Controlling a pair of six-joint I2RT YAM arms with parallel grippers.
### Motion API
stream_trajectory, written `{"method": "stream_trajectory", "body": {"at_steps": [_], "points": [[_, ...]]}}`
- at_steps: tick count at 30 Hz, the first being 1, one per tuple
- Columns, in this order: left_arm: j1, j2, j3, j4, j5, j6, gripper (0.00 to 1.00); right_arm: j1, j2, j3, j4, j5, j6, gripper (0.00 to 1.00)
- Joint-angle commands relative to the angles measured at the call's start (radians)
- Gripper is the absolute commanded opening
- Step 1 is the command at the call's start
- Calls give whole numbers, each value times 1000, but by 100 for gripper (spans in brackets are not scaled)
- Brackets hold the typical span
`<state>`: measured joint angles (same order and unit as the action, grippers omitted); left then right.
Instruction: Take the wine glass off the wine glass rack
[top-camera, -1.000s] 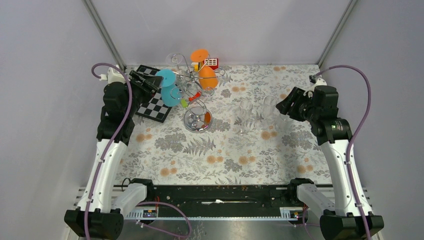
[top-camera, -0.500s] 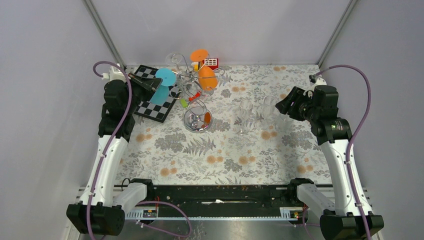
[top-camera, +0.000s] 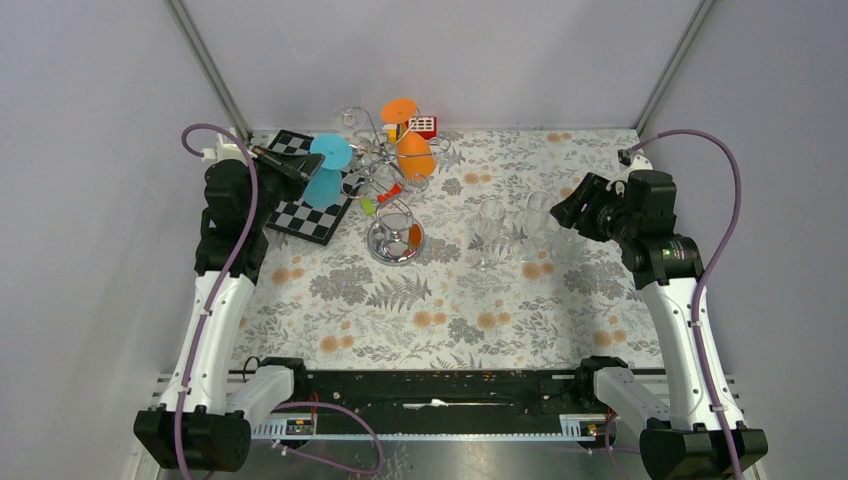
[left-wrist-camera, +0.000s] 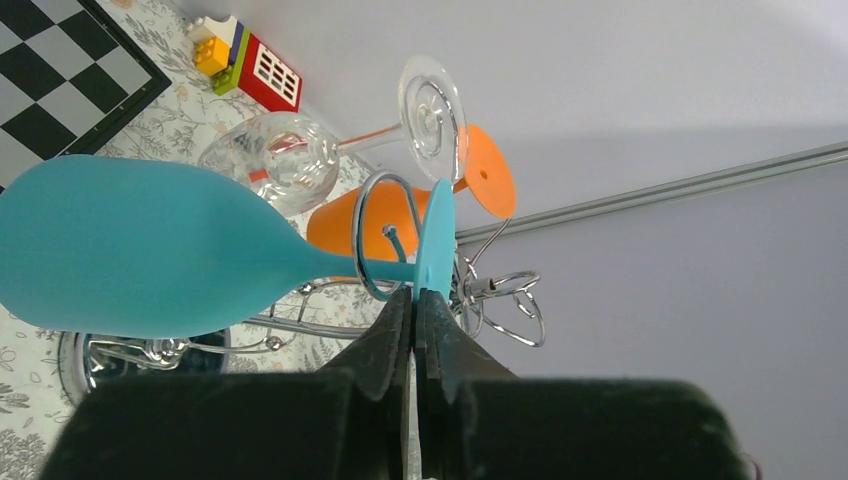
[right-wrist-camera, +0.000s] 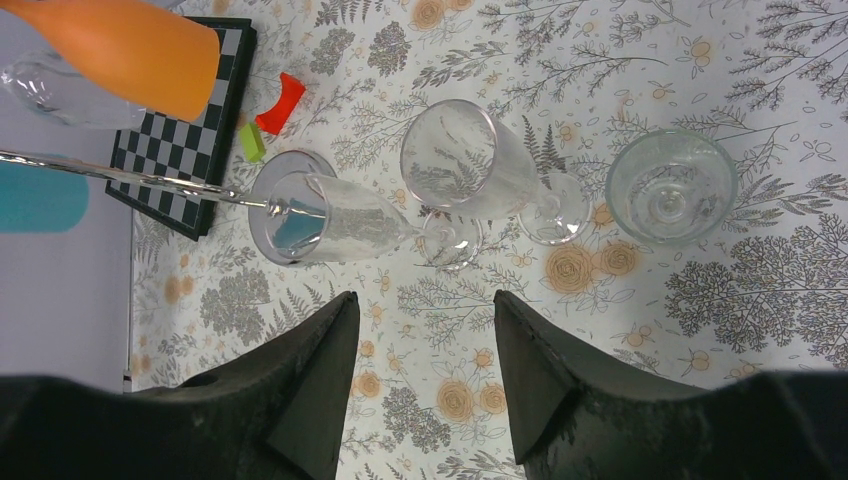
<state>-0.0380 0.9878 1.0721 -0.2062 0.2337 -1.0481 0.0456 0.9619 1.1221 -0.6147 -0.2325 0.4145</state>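
Ok, left gripper (left-wrist-camera: 414, 305) jaws are shut tight on the edge of the teal wine glass (left-wrist-camera: 140, 250) foot; left wrist view shows the disc edge pinched between the two fingers (left-wrist-camera: 385, 335), no gap visible. Glass lies roughly sideways in that view: bowl at left of frame, stem running right to the foot at centre. Stem crosses a curled loop of the wine glass rack (left-wrist-camera: 362, 240); can't tell whether it's inside the loop or just in front of it. In the top view the teal glass sits upper left, over the far corner of the chessboard (top-camera: 310, 215), just left of the rack's wire arms, foot up and bowl below it. Rack's round shiny base (top-camera: 395, 240) stands on the floral tablecloth (top-camera: 450, 300), right of the chessboard. An orange glass (top-camera: 413, 155) and a clear glass (top-camera: 348, 118) hang on the rack, with a red-and-white toy block (top-camera: 422, 125) behind them. Right gripper (right-wrist-camera: 422, 300) jaws are about half open, holding nothing, hovering above the cloth at right of centre in the top view. Below it in the right wrist view are three clear glasses (right-wrist-camera: 470, 160) on the table, and small red (right-wrist-camera: 280, 105) and green (right-wrist-camera: 252, 140) pieces near the chessboard.
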Motion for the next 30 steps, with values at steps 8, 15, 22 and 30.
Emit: {"method": "stream_trajectory", "body": {"at_steps": [8, 15, 22, 30], "points": [[15, -41, 32, 123, -62, -72, 0, -3, -17, -3, 43, -35, 7, 59], [16, 18, 43, 200, -2, -55, 0, -3, -21, 4, 44, -54, 7, 61], [16, 67, 42, 289, 109, -48, 0, -3, -34, 9, 42, -71, 9, 61], [16, 33, 39, 262, 300, -52, 0, -3, -60, 18, 42, -74, 19, 61]]}}
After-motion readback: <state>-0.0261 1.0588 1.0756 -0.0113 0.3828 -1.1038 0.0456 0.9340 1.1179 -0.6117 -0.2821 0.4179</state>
